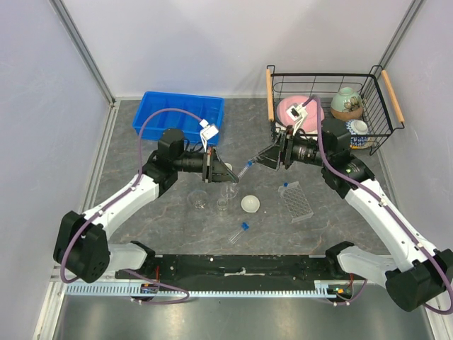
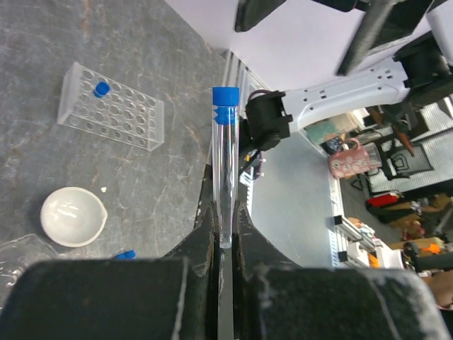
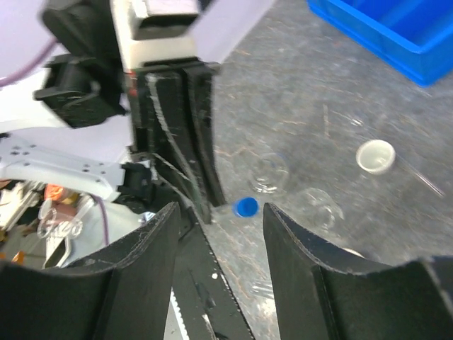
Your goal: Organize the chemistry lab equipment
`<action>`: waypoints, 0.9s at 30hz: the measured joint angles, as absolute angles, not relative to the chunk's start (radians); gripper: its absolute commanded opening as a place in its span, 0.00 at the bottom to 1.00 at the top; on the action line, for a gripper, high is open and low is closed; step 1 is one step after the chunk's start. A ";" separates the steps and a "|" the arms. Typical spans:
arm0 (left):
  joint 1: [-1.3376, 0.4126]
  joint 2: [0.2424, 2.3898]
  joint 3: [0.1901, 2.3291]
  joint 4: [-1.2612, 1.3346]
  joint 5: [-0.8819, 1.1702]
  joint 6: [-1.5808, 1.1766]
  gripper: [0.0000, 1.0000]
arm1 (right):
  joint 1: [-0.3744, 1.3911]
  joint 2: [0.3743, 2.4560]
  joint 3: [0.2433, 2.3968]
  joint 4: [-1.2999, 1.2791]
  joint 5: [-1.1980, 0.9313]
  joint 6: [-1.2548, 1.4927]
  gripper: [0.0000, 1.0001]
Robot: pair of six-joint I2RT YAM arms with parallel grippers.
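Note:
My left gripper (image 1: 229, 174) (image 2: 224, 212) is shut on the lower end of a clear blue-capped tube (image 1: 245, 167) (image 2: 225, 156), held above the table and pointing at the right gripper. My right gripper (image 1: 264, 157) (image 3: 221, 210) is open, its jaws still short of the tube's blue cap (image 3: 245, 207). The clear rack (image 1: 298, 202) (image 2: 113, 106) holds one blue-capped tube (image 1: 284, 185) (image 2: 102, 89). A white dish (image 1: 250, 204) (image 2: 72, 216), a second tube (image 1: 238, 231) lying flat, glass beakers (image 1: 197, 199) (image 3: 269, 173) and a flask (image 1: 228, 190) stand mid-table.
A blue bin (image 1: 180, 117) (image 3: 396, 28) stands at the back left. A wire basket (image 1: 329, 74) at the back right holds a pink plate (image 1: 294, 106) and patterned bowls (image 1: 347, 103). A small white dish (image 3: 375, 156) sits beyond the beakers.

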State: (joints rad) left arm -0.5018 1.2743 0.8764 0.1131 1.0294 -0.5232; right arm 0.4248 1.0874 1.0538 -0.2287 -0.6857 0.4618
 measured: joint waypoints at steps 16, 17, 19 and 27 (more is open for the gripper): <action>-0.500 1.327 0.716 0.635 1.170 -0.837 0.02 | 0.423 1.049 0.992 -0.114 -0.863 0.546 0.58; -0.500 1.327 0.709 0.654 1.174 -0.850 0.02 | 0.423 1.049 0.990 -0.114 -0.863 0.545 0.59; -0.500 1.327 0.698 0.685 1.181 -0.870 0.02 | 0.424 1.049 0.984 -0.113 -0.863 0.545 0.58; -0.500 1.330 0.680 0.802 1.188 -0.943 0.02 | 0.490 1.058 0.963 -0.115 -0.834 0.530 0.58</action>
